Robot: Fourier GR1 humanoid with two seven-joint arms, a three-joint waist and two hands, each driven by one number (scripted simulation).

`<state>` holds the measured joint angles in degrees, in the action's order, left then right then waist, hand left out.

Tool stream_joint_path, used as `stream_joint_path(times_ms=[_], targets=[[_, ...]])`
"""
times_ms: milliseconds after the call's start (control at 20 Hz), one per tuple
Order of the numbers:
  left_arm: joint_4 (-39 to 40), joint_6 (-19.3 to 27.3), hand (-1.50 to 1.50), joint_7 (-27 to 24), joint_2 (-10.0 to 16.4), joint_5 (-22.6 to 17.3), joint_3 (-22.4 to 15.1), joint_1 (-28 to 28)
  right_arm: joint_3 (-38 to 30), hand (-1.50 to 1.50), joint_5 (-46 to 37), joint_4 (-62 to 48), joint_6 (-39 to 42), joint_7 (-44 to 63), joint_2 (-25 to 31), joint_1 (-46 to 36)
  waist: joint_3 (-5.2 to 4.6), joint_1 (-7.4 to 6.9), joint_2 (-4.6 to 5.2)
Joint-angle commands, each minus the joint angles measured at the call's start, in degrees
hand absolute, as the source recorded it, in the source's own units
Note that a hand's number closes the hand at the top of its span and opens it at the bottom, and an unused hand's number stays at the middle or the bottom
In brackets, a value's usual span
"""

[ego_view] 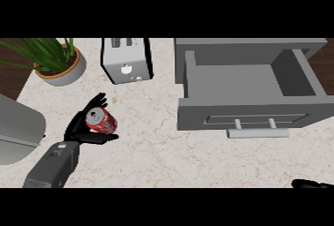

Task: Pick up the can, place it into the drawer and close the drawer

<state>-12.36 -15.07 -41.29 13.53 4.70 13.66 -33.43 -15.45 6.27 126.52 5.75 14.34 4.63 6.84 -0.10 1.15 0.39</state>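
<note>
Red can (102, 121) w/ silver top (tilted), left hand (77, 129) curled round it, grey drawer (243, 115) open

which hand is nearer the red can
Left. The left hand curls round the red metal can; the right hand sits far off at the view's lower right edge.

The left forearm (51, 167), at seven o'clock, is a grey, boxy casing with a paler patch near the wrist. The left hand (78, 128) is matte black, with slim tapered fingers and a thicker thumb. At five o'clock only a black sliver of the right hand (312, 183) shows.
</note>
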Motion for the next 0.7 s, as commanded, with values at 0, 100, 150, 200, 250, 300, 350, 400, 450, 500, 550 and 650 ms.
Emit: stream_joint_path(times_ms=[0, 100, 150, 200, 250, 300, 350, 400, 450, 500, 550, 650], targets=[[2.0, -1.9, 1.50, -1.7, -2.0, 0.3, -0.3, -1.3, -1.7, -1.50, 0.7, -3.2, 0.6, 0.6, 2.3, -3.0, -0.01, 0.10, 0.09], [1.7, -2.1, 1.50, 1.4, -3.2, -0.2, -0.1, -4.0, 1.2, -1.50, -2.0, 0.8, -2.7, 2.9, -0.6, -2.8, 0.00, -0.02, -0.04], [1.6, -3.8, 1.50, 0.9, -1.1, -0.4, 0.3, -4.6, -3.2, -1.50, 2.6, -0.3, 0.3, 4.0, 3.2, -2.6, 0.00, 0.15, -0.01], [2.3, -3.5, 1.50, -3.4, -2.4, 0.3, -0.2, -2.0, -0.2, -1.50, -0.6, 1.0, -0.8, 1.5, 0.2, -1.2, -0.02, 0.25, 0.06], [1.2, -4.7, 1.50, -1.4, -2.6, -0.6, 0.1, -3.0, -3.3, -1.50, 2.9, 1.8, 0.8, 3.2, 2.7, -0.9, 0.02, 0.02, -0.11], [1.4, -3.6, 1.50, 1.3, -3.3, -0.7, 0.3, -5.9, -1.7, -1.50, 0.2, 1.8, 0.6, 0.1, 0.4, 1.6, 0.03, 0.21, -0.07], [2.5, -2.4, 1.50, -1.0, -4.0, -0.1, 0.1, -5.0, -2.2, -1.50, 2.0, 2.4, 0.8, 1.7, 1.2, 0.2, 0.00, 0.43, 0.06], [2.9, -4.9, 1.50, -3.1, -1.6, -0.1, 0.3, -4.0, 0.9, -1.50, -2.2, -1.2, -2.4, 1.7, 0.2, -5.5, -0.04, 0.16, 0.25], [2.0, -5.0, 1.50, -2.8, -3.0, -0.6, 0.5, -4.9, -1.5, -1.50, -0.6, -1.6, -0.1, -2.1, 0.0, -0.9, 0.01, 0.24, 0.08], [2.3, -4.0, 1.50, -7.3, -3.7, 1.6, -1.5, -0.9, -2.9, -1.50, 2.4, 2.7, 0.4, 3.5, 2.7, -1.9, -0.02, 0.35, 0.08], [0.8, -5.5, 1.50, -3.0, -3.6, 0.1, -0.6, -3.9, -1.2, -1.50, -0.2, 0.9, 0.7, -0.8, 0.0, 0.7, 0.04, -0.09, -0.11], [0.3, 0.7, 1.50, 0.6, -5.2, -2.8, 2.4, -7.0, -2.0, -1.50, 0.5, 1.7, 1.0, 0.7, 0.8, 1.1, 0.05, -0.06, -0.15]])
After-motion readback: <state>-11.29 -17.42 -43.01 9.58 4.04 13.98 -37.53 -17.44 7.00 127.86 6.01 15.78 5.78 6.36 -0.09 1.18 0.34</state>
